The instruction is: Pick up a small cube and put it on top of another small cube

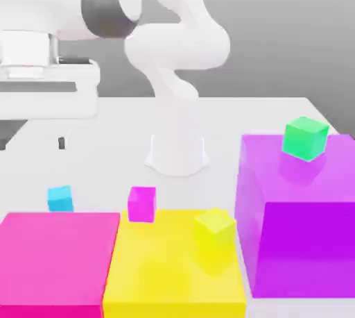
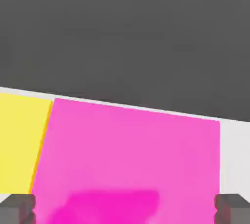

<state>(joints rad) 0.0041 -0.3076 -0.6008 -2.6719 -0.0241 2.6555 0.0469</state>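
Hand point(image 2: 125, 208) open, empty, fingertips wide apart above big pink block point(image 2: 132, 159). Small cyan cube point(image 1: 60, 198) on desk point(image 1: 104, 164) beyond pink block, exterior view's left; small magenta cube point(image 1: 142, 203) near, to its right. Centre over cyan, descend straight, close squarely on opposite faces.
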